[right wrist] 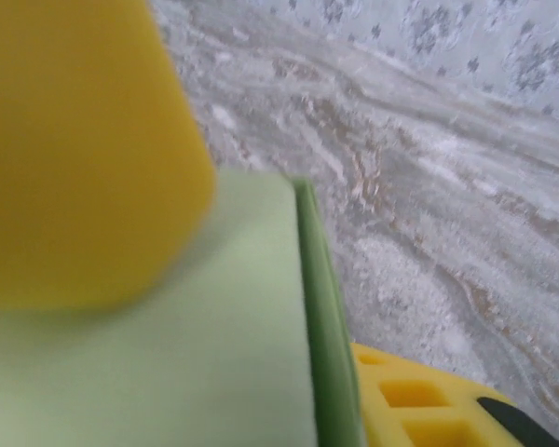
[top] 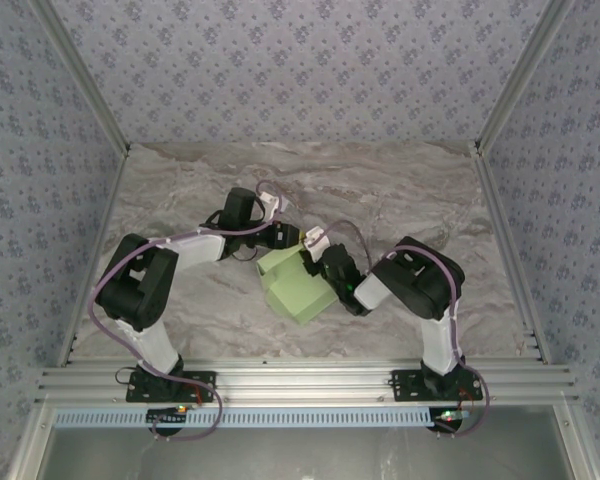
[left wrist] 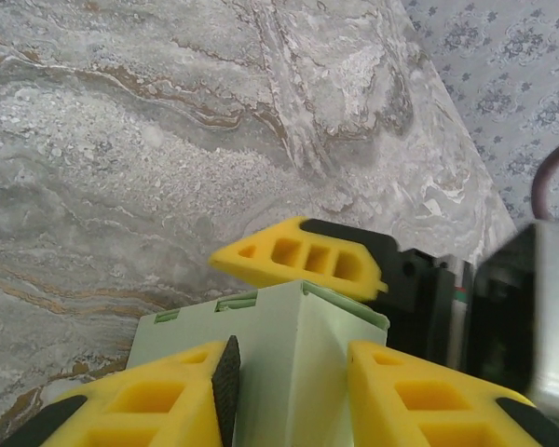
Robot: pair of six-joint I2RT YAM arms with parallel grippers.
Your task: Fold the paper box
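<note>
One risk: left gripper (left wrist: 289, 358) pinches the box (top: 300, 285), right gripper (right wrist: 261, 279) (I can't tell its grip) might slip, unfolding it

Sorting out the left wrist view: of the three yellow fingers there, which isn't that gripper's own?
The upper finger, lying sideways beyond the paper box; the other two fingers rise from the bottom edge, flanking the box.
</note>
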